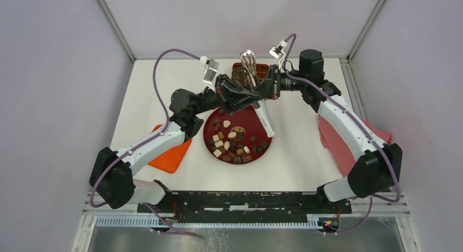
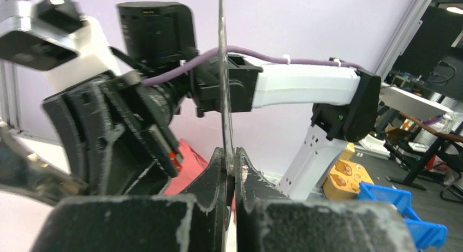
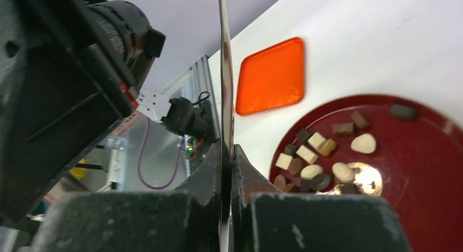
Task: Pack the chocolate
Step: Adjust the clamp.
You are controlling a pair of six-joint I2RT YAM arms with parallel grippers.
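Item: metal tongs (image 1: 248, 61), claw-tipped, held above the far rim of the red plate (image 1: 245, 120). Left tool (image 2: 229, 159): clenched on a thin metal strip of the tongs, seen edge-on and rising straight out of the jaws. Right tool (image 3: 226, 151): likewise clenched on a thin metal strip, edge-on between its jaws. Both tools therefore grip the tongs at once, meeting nose to nose, the left arm coming in from the left and the right arm from the right. Item: the chocolate (image 1: 232, 145), many small dark, tan and cream pieces, lying loose on the near half of the red plate and resting on the bench; none is gripped. Governing relation: the chocolate lies to the near side of both tools and below them, while the tongs' long axis runs roughly near to far with the claws at the far end, pointing away from the pieces. Judgement: the claws would need turning toward the near side and downward before any piece could be taken. Neither arm is clearly nearer the pile. Item: box (image 1: 263, 70), at the far edge, mostly hidden behind the tools.
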